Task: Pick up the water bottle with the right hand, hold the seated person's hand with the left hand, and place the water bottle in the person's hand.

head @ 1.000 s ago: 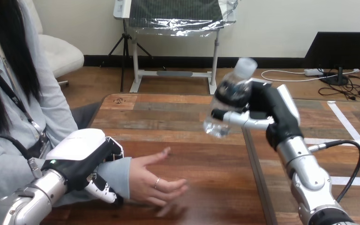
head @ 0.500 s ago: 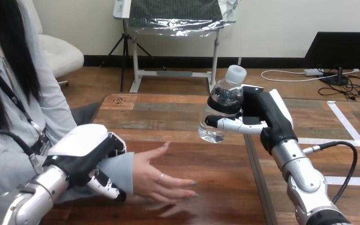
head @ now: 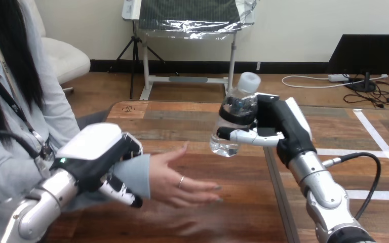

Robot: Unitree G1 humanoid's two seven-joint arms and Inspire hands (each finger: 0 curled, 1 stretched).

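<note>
Between the clear plastic water bottle (head: pixel 231 121), which the robot's right hand (head: pixel 278 126) grips in the air, and the person's open hand (head: pixel 182 182) at its seven o'clock lies a free gap above the brown wooden table (head: pixel 243 212). From three to six o'clock of the person's hand the table surface is bare. At its nine o'clock the robot's left hand (head: pixel 93 159) curls round the wrist and closes that side.
</note>
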